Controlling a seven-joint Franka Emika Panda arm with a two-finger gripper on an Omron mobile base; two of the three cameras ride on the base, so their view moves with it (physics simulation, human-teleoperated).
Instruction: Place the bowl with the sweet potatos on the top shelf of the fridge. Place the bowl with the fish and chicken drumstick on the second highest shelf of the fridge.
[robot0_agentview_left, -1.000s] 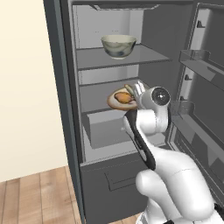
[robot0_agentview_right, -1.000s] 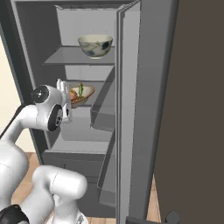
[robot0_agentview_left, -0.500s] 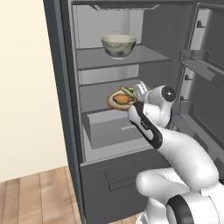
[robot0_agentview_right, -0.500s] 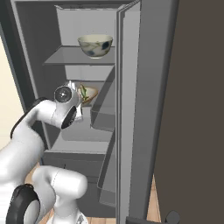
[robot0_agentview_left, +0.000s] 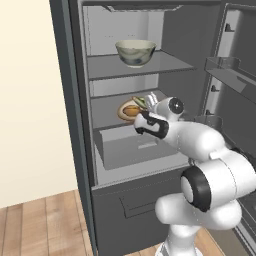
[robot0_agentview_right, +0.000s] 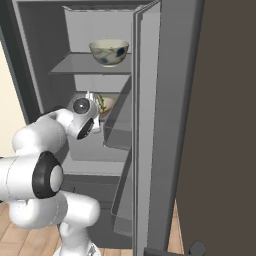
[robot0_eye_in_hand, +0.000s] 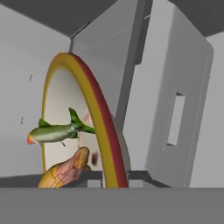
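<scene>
An open dark grey fridge (robot0_agentview_left: 75, 100) is seen from two sides, with a white robot arm reaching into it. On the top shelf of the fridge (robot0_agentview_left: 165, 62) sits the deep, pale grey-green bowl with the sweet potatos (robot0_agentview_left: 135, 52); its contents are hidden below the rim. Lower down, over the second highest shelf of the fridge (robot0_agentview_left: 107, 107), the claw (robot0_agentview_left: 150, 100) is pressed together on the rim of a shallow tan bowl (robot0_agentview_left: 126, 111); whether this bowl rests on the shelf cannot be told. In the hand view its yellow and red rim (robot0_eye_in_hand: 94, 100) runs up the picture, with the slender green fish (robot0_eye_in_hand: 54, 132) and the golden-brown chicken drumstick (robot0_eye_in_hand: 65, 171) lying inside it. A pale drawer (robot0_agentview_left: 135, 150) sits just below that shelf.
</scene>
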